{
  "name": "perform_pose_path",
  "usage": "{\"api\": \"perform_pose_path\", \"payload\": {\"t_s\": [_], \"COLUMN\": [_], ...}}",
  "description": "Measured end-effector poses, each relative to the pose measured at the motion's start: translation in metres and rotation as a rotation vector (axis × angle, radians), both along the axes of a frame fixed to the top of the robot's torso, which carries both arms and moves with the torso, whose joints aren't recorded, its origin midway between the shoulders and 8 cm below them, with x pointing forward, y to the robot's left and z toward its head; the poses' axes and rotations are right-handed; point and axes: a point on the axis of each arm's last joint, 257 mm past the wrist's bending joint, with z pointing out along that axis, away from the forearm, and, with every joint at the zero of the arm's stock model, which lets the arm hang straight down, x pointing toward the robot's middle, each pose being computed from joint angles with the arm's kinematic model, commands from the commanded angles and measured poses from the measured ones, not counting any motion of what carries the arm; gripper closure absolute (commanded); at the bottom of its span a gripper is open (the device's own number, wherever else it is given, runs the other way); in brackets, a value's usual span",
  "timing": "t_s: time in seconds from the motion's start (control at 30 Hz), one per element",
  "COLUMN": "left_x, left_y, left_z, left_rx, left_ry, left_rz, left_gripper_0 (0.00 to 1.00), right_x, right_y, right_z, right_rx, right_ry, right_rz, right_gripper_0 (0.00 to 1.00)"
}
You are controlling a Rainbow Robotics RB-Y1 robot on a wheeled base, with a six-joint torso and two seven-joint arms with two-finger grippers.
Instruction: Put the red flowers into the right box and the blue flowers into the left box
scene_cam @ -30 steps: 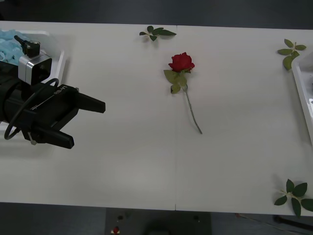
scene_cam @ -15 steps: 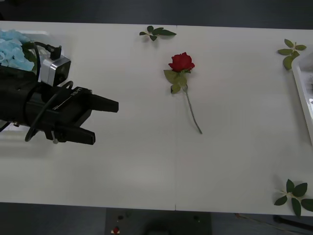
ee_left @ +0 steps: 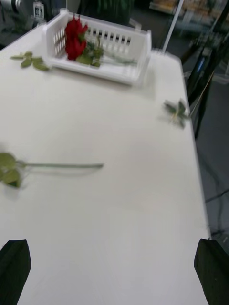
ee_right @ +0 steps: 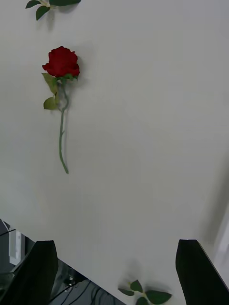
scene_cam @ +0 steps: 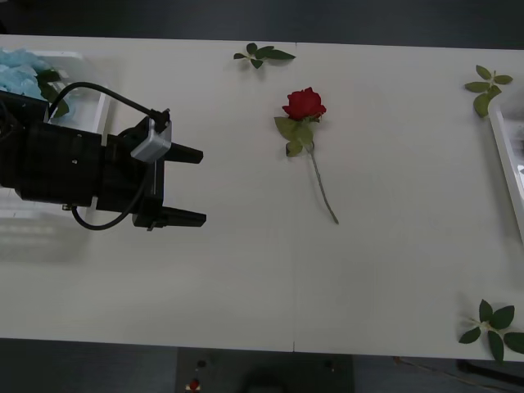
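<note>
Item: one red rose (scene_cam: pixel 304 104) left on the white table (scene_cam: pixel 246 278) — tight dark-red head at the far end, two dull green leaves under it, thin wiry stem running toward 5 o'clock. It lies flat and untouched near table centre, at about 2 o'clock from the left gripper (scene_cam: pixel 192 185).

Left gripper: black, blunt fingers spread apart with nothing between them, pointing toward 3 o'clock; drawn back from the left box.

Left box (scene_cam: pixel 86 106): white plastic, at 10 o'clock of the front view, holding fluffy pale-blue flowers (scene_cam: pixel 20 75).

Right box (ee_left: pixel 98 55): in the left wrist view a white basket with slotted sides, red flowers (ee_left: pixel 75 38) already inside, stems lying along its floor; in the front view just a smooth white edge at 3 o'clock.

Right gripper (ee_right: pixel 114 271): dark fingers wide apart, empty — held clear above the near table edge.

Loose leaf sprigs (scene_cam: pixel 262 55): scattered near the table edges, matte green.
</note>
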Motion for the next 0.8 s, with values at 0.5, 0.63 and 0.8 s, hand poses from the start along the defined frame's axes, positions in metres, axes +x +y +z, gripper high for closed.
{"api": "perform_pose_path", "payload": {"t_s": [0.5, 0.63, 0.8], "left_x": [0.037, 0.033, 0.029], "left_y": [0.032, 0.030, 0.028], "left_z": [-0.050, -0.059, -0.055], "left_rx": [0.257, 0.318, 0.333], "left_ry": [0.094, 0.139, 0.249], "left_rz": [0.370, 0.420, 0.544], "left_gripper_0": [0.00, 0.00, 0.00], "right_x": [0.049, 0.070, 0.080], "right_y": [0.135, 0.166, 0.194], "right_z": [-0.059, -0.066, -0.091], "right_rx": [0.063, 0.115, 0.026], "right_ry": [0.122, 0.122, 0.103], "right_rz": [-0.186, -0.262, -0.226], "right_gripper_0": [0.28, 0.28, 0.27]}}
